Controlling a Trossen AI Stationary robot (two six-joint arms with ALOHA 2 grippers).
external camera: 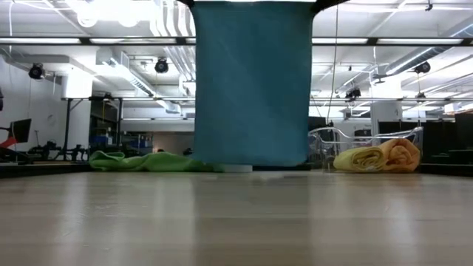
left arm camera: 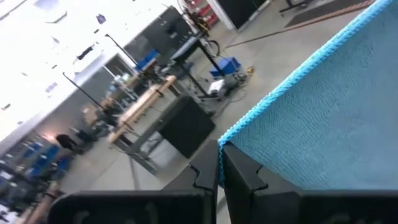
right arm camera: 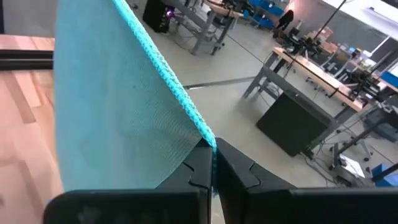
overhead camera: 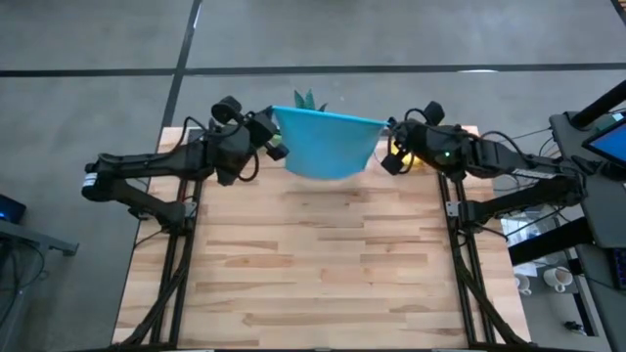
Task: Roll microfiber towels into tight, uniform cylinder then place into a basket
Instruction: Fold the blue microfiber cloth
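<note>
High view: a light blue microfiber towel (overhead camera: 328, 142) is held stretched in the air above the far edge of the wooden table (overhead camera: 323, 264) — one top corner is pinched in the closed left gripper (overhead camera: 275, 140), the other in the closed right gripper (overhead camera: 391, 147). Uneven lowering could wrinkle it, judging by the slack. Rolled yellow and orange towels (external camera: 377, 157) are seen in the clear basket (external camera: 329, 144).

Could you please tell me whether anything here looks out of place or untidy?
Only the green towel, crumpled loose at the table's far edge. The blue towel hangs flat between the left gripper and right gripper, each shut on a top corner.
</note>
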